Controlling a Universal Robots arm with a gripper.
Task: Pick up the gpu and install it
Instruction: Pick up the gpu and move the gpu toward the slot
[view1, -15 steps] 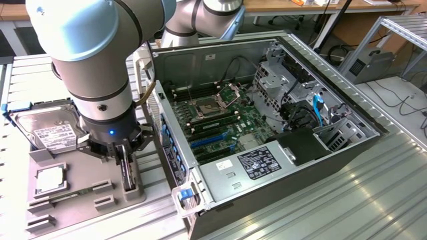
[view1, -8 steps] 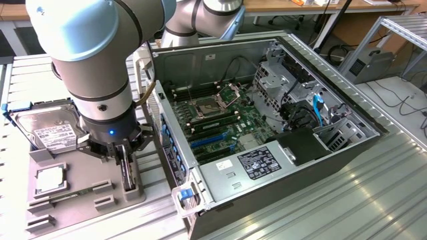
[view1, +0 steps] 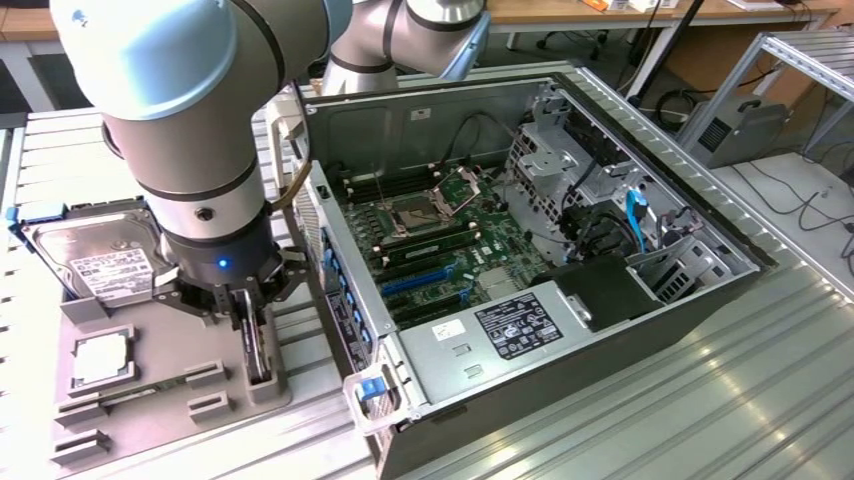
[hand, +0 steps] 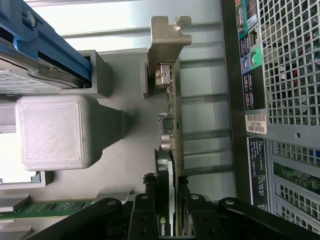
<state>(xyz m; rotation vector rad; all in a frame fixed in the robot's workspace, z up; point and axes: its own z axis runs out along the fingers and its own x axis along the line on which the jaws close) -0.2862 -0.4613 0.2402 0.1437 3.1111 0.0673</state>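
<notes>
The gpu (view1: 258, 362) is a thin dark card standing on edge in the grey holder tray (view1: 160, 340), at the exterior view's left of the open computer case (view1: 400, 130). My gripper (view1: 251, 325) reaches straight down onto its top edge. In the wrist view the gpu (hand: 172, 120) runs away from the camera, ending in its silver bracket (hand: 167, 35). My gripper (hand: 168, 212) is opening around the gpu, with one black finger on each side of the card. The gpu's lower edge is hidden, but the card still stands in the holder.
On the same tray lie a hard drive with blue rails (view1: 94, 255), a square silver CPU (view1: 100, 358) and a green memory stick (hand: 45, 207). The case's perforated back panel (hand: 290, 75) stands close beside the gpu. Inside are the motherboard (view1: 454, 235) and blue card slots (view1: 420, 282).
</notes>
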